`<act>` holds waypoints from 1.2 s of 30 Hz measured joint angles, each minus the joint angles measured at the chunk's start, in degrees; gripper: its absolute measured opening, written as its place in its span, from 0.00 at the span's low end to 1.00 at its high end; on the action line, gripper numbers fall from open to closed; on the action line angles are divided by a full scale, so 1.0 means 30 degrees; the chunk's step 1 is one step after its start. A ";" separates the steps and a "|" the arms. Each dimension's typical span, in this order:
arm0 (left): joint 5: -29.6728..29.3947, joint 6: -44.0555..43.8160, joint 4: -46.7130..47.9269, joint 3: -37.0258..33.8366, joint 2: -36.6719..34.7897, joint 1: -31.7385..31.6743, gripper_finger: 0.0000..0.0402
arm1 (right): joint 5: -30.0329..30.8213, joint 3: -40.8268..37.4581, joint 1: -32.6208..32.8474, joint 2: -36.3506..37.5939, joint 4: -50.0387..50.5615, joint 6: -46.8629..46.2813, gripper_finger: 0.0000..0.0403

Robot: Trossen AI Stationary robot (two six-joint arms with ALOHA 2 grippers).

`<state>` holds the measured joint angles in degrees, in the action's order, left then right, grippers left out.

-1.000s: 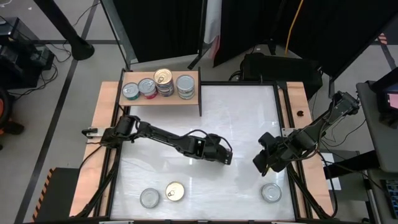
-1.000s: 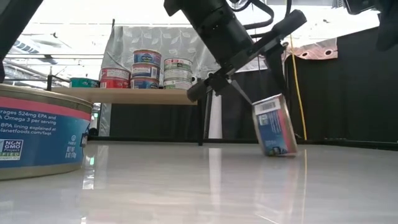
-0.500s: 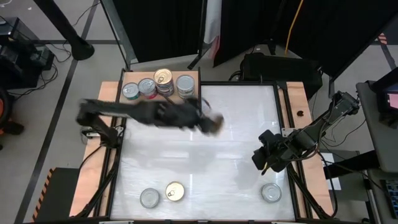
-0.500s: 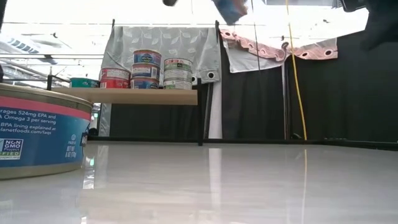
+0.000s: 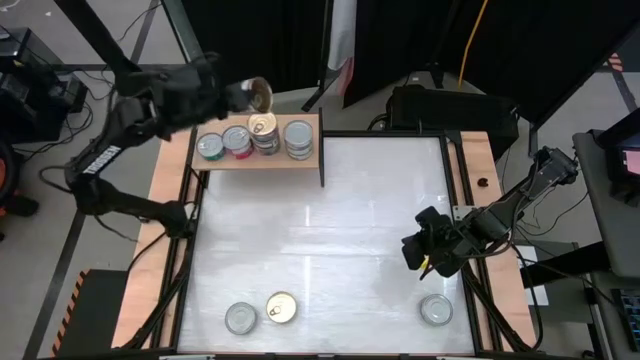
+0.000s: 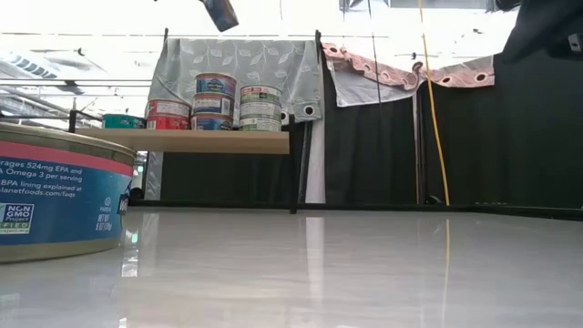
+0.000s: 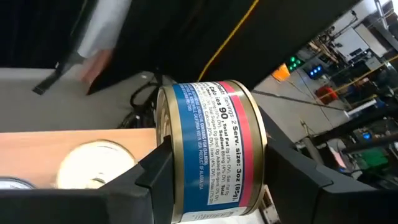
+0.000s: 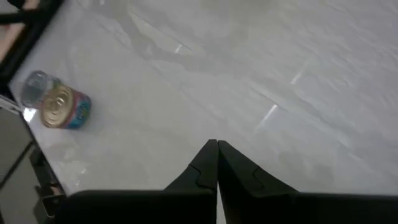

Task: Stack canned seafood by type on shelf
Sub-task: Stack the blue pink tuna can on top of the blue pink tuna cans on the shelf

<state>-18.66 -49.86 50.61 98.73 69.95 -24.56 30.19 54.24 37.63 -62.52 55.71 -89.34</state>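
The desk (image 5: 320, 215) keeps three loose cans at 6 o'clock. At 11 o'clock, the shelf (image 5: 262, 160) holds sorted stacks. The left gripper (image 5: 240, 96) clamps a blue-and-pink can (image 5: 258, 95) above them — seemingly for stacking by type. The right gripper (image 5: 412, 253) idles shut — 4 o'clock.

Four can stacks (image 5: 253, 139) sit in a row on the shelf (image 5: 262, 162); three cans (image 5: 281, 308) lie well apart from the shelf, along the worktop's (image 5: 320, 230) opposite edge.

table top: white glossy (image 5: 330, 210), frame centre
curtains: black (image 5: 520, 40), upper right
cable: yellow (image 5: 468, 40), top right
sheet: grey patterned (image 6: 237, 64), upper left
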 joint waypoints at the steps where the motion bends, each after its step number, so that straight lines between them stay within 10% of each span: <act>1: 0.1104 0.0321 0.0068 -0.0007 -0.0148 -0.0817 0.49 | 0.0075 0.0000 0.0000 0.0000 -0.0174 0.0000 0.00; 6: 0.7635 0.1253 0.0228 -0.0012 -0.0267 -0.4925 0.49 | 0.0131 0.0000 0.0000 0.0000 -0.0392 0.0129 0.00; 16: 1.4367 0.3044 0.1482 -0.1804 0.0277 -0.8839 0.49 | 0.0422 0.0000 0.0000 0.0000 -0.0892 0.0490 0.00; 36: 1.6016 0.3829 0.0044 -0.2730 0.2741 -0.9202 0.52 | 0.0446 0.0000 0.0000 0.0000 -0.0950 0.0524 0.00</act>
<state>29.39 -38.37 50.74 90.54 78.17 -52.16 31.53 54.24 37.63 -62.52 52.86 -87.77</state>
